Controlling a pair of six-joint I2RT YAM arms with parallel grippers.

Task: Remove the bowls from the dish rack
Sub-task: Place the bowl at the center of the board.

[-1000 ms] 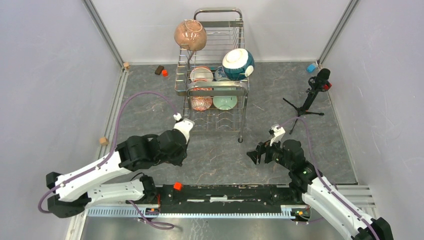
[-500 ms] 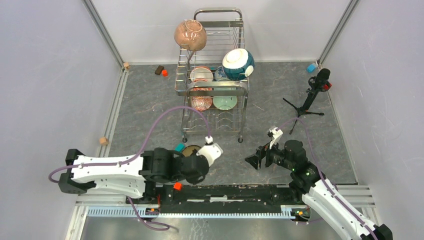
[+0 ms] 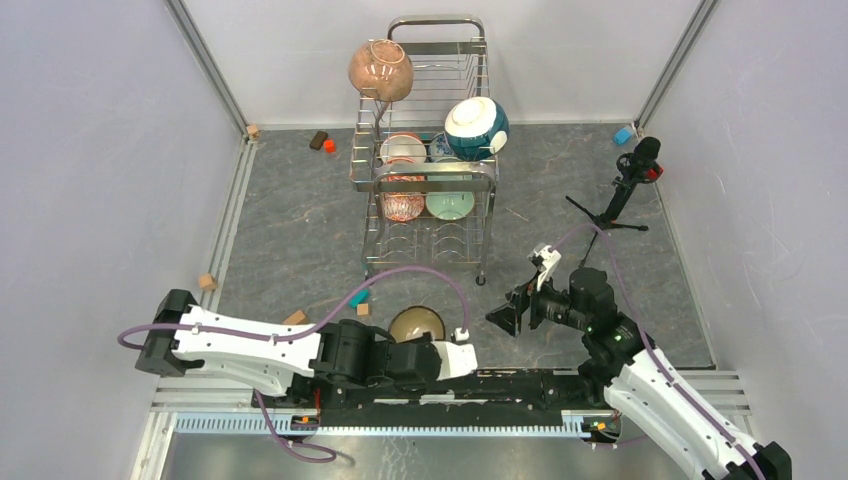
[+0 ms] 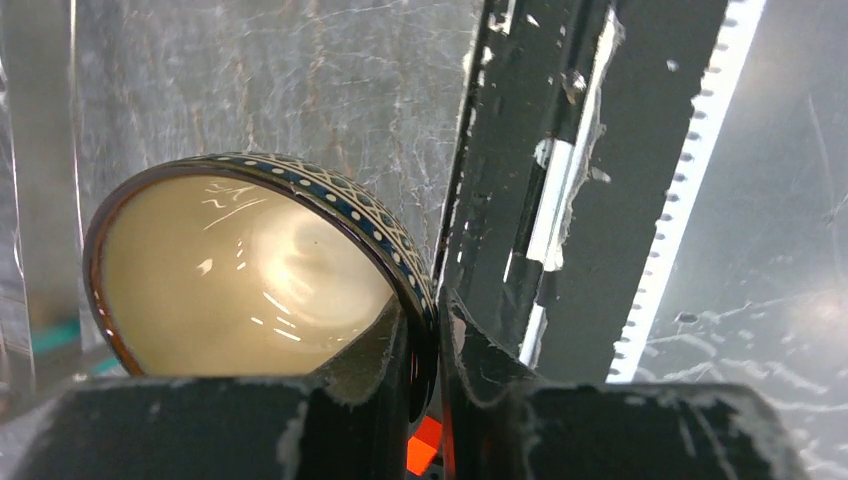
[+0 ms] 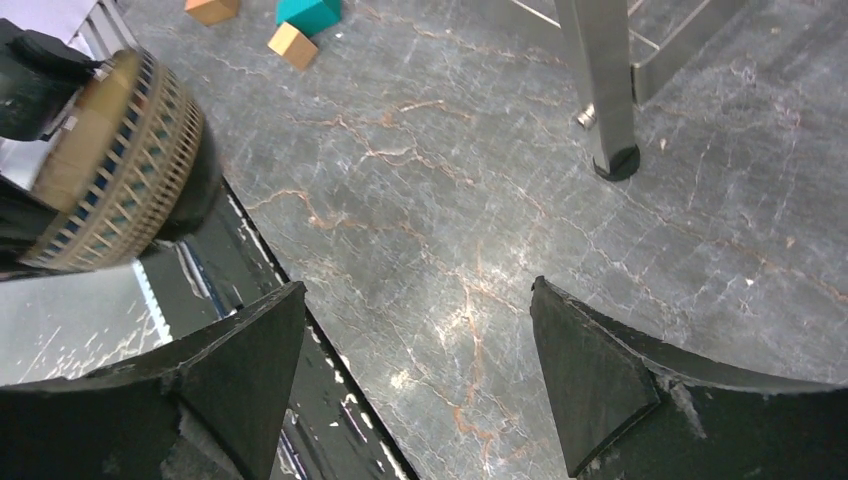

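The chrome dish rack stands at the back centre. It holds a pink-brown speckled bowl, a teal-and-white bowl, a white bowl, a blue-patterned bowl, a red-patterned bowl and a pale green bowl. My left gripper is shut on the rim of the dark patterned bowl, near the front rail. In the left wrist view the gripper pinches the bowl, which has a cream inside. My right gripper is open and empty. The bowl shows at its left.
A microphone tripod stands right of the rack. A teal block and wooden blocks lie in front of the rack. Brown and red blocks lie at back left, a blue block at back right. The black rail runs along the near edge. A rack leg shows ahead of my right gripper.
My left arm has swung from in front of the rack to the right and toward the near edge, carrying the dark patterned bowl. My right gripper has shifted slightly.
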